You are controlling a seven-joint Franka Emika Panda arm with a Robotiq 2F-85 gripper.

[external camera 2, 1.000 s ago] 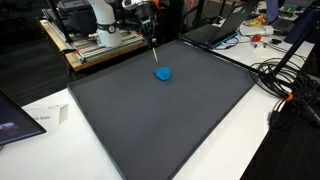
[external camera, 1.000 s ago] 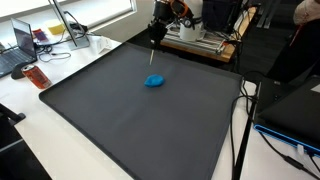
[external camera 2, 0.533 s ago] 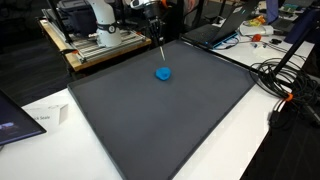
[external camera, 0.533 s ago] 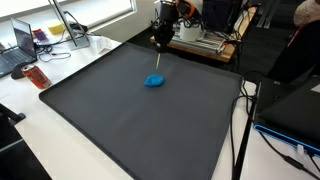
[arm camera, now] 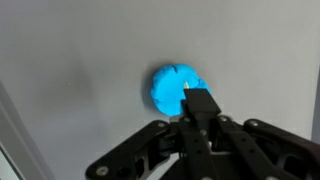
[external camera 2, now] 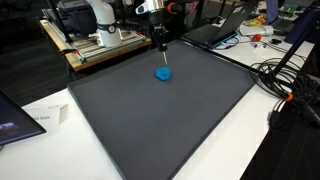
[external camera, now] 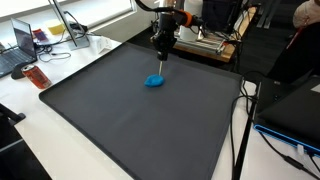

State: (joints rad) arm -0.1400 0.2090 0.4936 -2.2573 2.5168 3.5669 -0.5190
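Observation:
A small bright blue lump lies on a dark grey mat, toward its far side; it also shows in an exterior view and in the wrist view. My gripper hangs just above and behind the lump in both exterior views. Its jaws are shut on a thin stick that points down, with the tip at the lump's far edge. In the wrist view the closed gripper covers the lump's lower right part, and a pale tip shows at the fingertips.
The mat covers most of a white table. A laptop and an orange object sit beside it. Cables lie at one side, a paper card at another. Equipment stands behind the mat.
My gripper has moved sideways and down along the mat's far side, bringing the stick's tip from away from the blue lump to its edge. The lump has not moved.

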